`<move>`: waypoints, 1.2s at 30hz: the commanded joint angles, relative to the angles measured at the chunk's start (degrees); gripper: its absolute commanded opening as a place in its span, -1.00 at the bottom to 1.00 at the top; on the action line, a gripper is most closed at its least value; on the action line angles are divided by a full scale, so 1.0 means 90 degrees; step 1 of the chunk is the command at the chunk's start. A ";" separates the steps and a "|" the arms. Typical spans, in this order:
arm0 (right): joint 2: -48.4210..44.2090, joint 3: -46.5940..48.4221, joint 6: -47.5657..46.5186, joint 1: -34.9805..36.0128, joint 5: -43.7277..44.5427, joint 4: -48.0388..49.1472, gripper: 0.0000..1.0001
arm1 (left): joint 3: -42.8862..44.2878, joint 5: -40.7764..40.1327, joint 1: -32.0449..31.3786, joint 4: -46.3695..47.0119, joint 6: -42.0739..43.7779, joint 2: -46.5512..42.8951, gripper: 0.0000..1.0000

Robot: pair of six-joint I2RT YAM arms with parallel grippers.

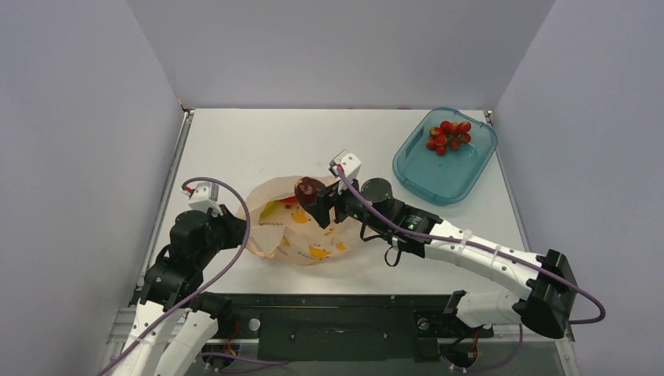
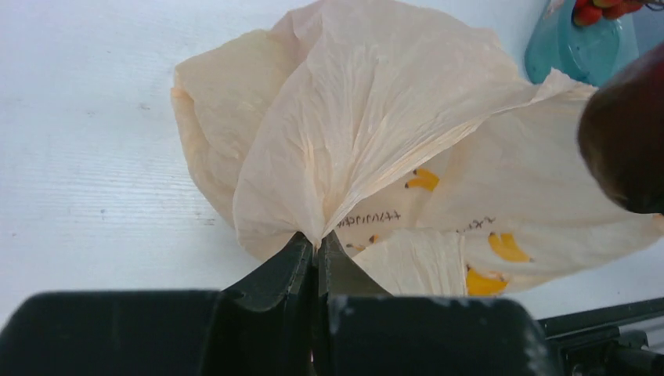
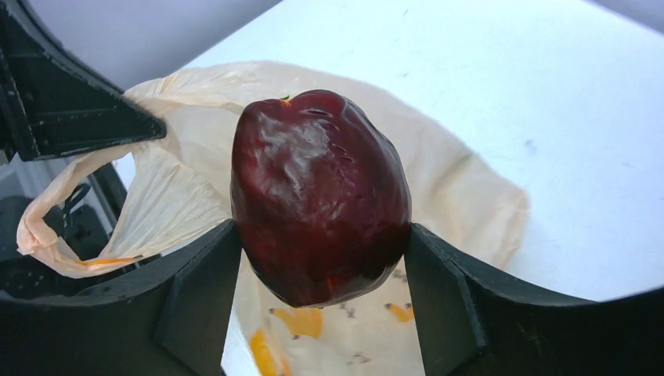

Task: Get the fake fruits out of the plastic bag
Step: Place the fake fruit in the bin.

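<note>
The pale-orange plastic bag lies on the table in front of the arms, with yellow and red fruit showing in its mouth. My left gripper is shut on a bunched fold of the bag at its left edge. My right gripper is shut on the dark maroon fruit, held just above the bag's opening. The red berry cluster lies in the teal tub.
The teal translucent tub stands at the back right of the white table. Grey walls enclose the table on three sides. A black rail runs along the near edge between the arm bases.
</note>
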 commanded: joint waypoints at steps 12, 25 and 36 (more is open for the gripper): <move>-0.0963 0.0718 0.0677 -0.1821 0.2754 -0.0219 -1.00 | 0.0212 0.0453 0.0283 0.0221 0.0127 0.0320 -1.00; 0.1081 0.1422 0.2170 -0.4325 0.4420 -0.1931 -1.00 | 0.0194 0.0565 0.0278 0.0265 0.0155 0.0280 -1.00; 0.3309 0.2692 0.2123 -0.5272 0.4591 -0.2739 -1.00 | 0.0172 0.0926 0.0268 0.0348 0.0260 0.0351 -1.00</move>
